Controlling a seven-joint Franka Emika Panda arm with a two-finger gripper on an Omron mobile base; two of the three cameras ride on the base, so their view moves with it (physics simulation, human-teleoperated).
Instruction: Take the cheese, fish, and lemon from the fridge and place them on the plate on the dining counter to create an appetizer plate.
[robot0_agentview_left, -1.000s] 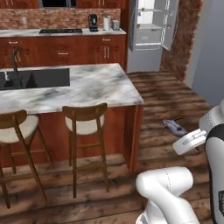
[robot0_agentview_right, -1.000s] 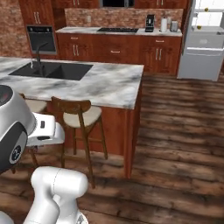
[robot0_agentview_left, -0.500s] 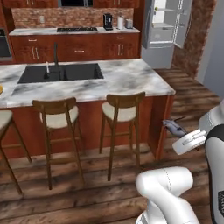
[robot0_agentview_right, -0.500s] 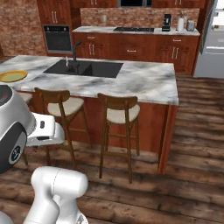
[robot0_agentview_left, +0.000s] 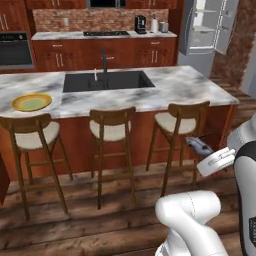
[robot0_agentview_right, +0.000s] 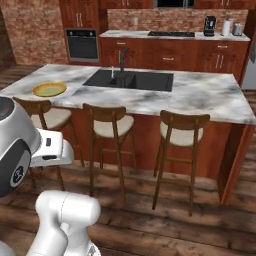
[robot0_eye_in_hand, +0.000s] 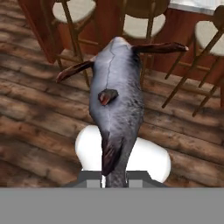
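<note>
Fish (robot0_eye_in_hand: 116, 100) is what I'm hauling right now: the hand view has the grey body running straight up from the bottom edge where the fingers sit, fins sticking out both sides, so I read the gripper (robot0_eye_in_hand: 114, 179) as clamped on its tail end, though the tips themselves are mostly hidden behind it. In the left base view I can just catch the fish poking out past the hand at the right side, down near the stools (robot0_agentview_left: 110, 134), so it's hanging over the wood floor (robot0_eye_in_hand: 39, 127) and well short of the dining counter (robot0_agentview_left: 200, 87). The plate (robot0_agentview_left: 31, 102) sits near the far left end of that marble top, beside the sink (robot0_agentview_left: 107, 80), and its centre looks bare to me, no cheese or lemon on it as far as I can tell. So my guess is we're early: fish in transit, nothing delivered yet, two more fridge trips to go. The fridge (robot0_agentview_left: 207, 27) stands with its door open in the back right of the left base view. The right base view gives a cleaner look at the plate on the counter's left end.
</note>
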